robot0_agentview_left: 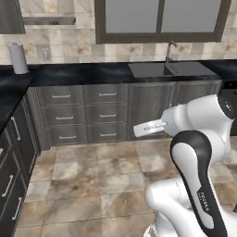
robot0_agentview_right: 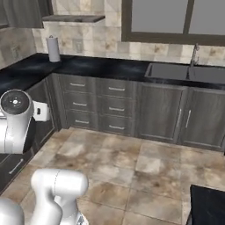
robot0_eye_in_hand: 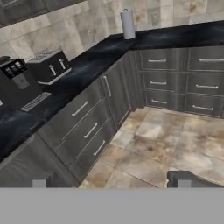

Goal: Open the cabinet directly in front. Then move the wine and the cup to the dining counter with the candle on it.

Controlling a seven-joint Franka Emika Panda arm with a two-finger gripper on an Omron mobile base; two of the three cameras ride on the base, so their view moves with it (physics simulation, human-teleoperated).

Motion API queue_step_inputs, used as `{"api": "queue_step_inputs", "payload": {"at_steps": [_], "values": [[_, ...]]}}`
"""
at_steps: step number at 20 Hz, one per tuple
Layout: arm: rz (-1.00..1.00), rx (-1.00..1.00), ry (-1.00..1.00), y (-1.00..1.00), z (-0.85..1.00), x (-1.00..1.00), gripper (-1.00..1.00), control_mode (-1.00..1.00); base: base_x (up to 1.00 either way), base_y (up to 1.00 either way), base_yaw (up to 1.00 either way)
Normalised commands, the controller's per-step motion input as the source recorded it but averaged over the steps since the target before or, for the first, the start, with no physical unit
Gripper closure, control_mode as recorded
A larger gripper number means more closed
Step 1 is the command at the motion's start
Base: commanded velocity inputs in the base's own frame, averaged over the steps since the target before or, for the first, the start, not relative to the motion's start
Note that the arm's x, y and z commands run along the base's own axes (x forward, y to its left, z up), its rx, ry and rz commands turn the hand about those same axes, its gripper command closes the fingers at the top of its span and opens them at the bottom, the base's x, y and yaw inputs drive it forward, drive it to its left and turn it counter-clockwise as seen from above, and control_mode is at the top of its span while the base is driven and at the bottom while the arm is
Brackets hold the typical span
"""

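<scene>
Gripper (robot0_eye_in_hand: pixel 111 183) jaws spread wide, holding nothing. Turn toward wall cabinet above toaster (robot0_eye_in_hand: pixel 47 66); align open fingers squarely around vertical bar handle before closing.

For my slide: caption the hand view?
Open gripper faces corner counter with toaster, coffee machine and paper towel roll.

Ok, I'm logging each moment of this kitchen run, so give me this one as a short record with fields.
gripper: open, empty, fingertips spread wide, pointing at the corner of the lower cabinets
counter: black, L-shaped
on counter: toaster, coffee machine, paper towel roll
sink: set in the back counter under the window
floor: tiled
</scene>
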Motion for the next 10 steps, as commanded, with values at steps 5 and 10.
{"api": "queue_step_inputs", "payload": {"at_steps": [5, 10], "values": [[0.0, 0.0, 0.0, 0.0, 0.0, 0.0, -1.0, 1.0, 1.0, 0.04, -0.12], [0.0, 0.0, 0.0, 0.0, 0.0, 0.0, -1.0, 1.0, 1.0, 0.0, 0.17]]}}
